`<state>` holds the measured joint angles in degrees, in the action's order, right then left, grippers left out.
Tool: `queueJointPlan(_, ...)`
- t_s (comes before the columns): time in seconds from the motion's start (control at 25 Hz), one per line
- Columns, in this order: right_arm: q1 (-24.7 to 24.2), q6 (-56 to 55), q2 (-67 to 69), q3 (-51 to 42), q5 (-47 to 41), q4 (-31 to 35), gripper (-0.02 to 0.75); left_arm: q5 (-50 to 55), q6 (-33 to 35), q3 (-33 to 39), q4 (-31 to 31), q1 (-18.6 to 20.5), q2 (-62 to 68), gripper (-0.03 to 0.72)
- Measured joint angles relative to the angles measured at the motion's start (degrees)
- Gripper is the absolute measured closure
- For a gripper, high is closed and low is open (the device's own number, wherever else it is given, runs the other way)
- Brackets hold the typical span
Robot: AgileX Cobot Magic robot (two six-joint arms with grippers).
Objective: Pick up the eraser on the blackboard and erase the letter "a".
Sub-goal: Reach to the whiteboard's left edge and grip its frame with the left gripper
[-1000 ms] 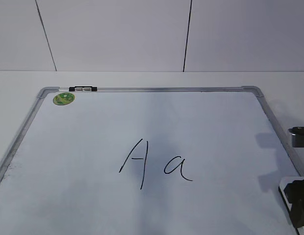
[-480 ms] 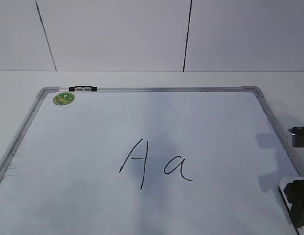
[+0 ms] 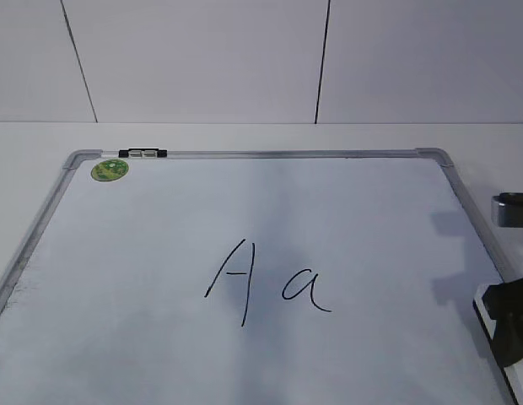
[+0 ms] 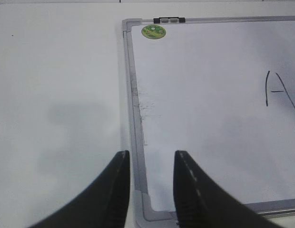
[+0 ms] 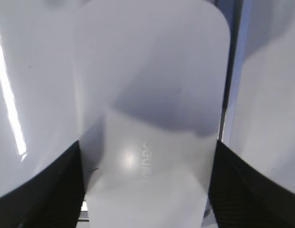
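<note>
The eraser (image 5: 152, 95), a white oblong block with grey lettering, fills the right wrist view between my right gripper's (image 5: 147, 190) black fingers, which are shut on its two long sides. In the exterior view that gripper (image 3: 508, 325) holds the eraser (image 3: 483, 314) at the right edge of the blackboard (image 3: 261, 154). The letter "a" (image 3: 305, 292) is written near the board's middle, well left of the eraser. My left gripper (image 4: 150, 164) is open and empty above the board's near left corner (image 4: 133, 95).
A taller capital "A" (image 3: 232, 278) stands just left of the "a" and also shows in the left wrist view (image 4: 276, 90). A green round sticker (image 3: 110, 170) and a black clip (image 3: 143, 153) sit at the board's far left corner. White tabletop surrounds the board.
My right gripper with the eraser has shifted slightly left and up at the board's right edge, and its shadow has moved left. The writing is unchanged.
</note>
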<state>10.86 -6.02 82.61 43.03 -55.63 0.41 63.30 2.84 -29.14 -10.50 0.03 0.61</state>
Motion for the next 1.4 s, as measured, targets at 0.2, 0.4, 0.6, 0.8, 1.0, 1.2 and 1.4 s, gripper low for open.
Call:
queueJointPlan(0.2, 0.0, 0.0, 0.0, 4.01, -4.98, 0.22, 0.195, -0.14, 0.0, 0.0, -1.17, 0.0, 0.0, 0.454)
queueJointPlan(0.4, 0.0, 0.0, 0.0, 8.5, -10.09, 0.36, 0.195, -0.13, 0.0, 0.0, -1.51, 0.0, 0.0, 0.454)
queueJointPlan(0.6, 0.0, 0.0, 0.0, 11.98, -13.1, 1.46, 0.195, -0.24, 0.0, 0.0, -1.62, 0.0, 2.6, 0.45)
queueJointPlan(0.8, 0.0, 0.0, 0.0, 12.68, -13.44, 3.04, 0.195, -0.74, 0.0, 0.0, -1.62, -0.03, 13.28, 0.449)
queueJointPlan(1.0, 0.0, 0.0, 0.0, 12.77, -13.67, 5.1, 0.195, -3.03, 0.0, -1.53, -1.62, -0.1, 24.29, 0.449)
queueJointPlan(1.2, 0.0, 0.4, 0.0, 13.02, -13.92, 7.54, 0.195, -6.14, 0.0, -6.82, -1.62, -0.1, 37.06, 0.448)
queueJointPlan(1.4, 0.0, 1.31, 0.0, 13.38, -13.9, 8.5, 0.195, -7.53, 0.0, -14.6, -1.62, -0.1, 51.0, 0.447)
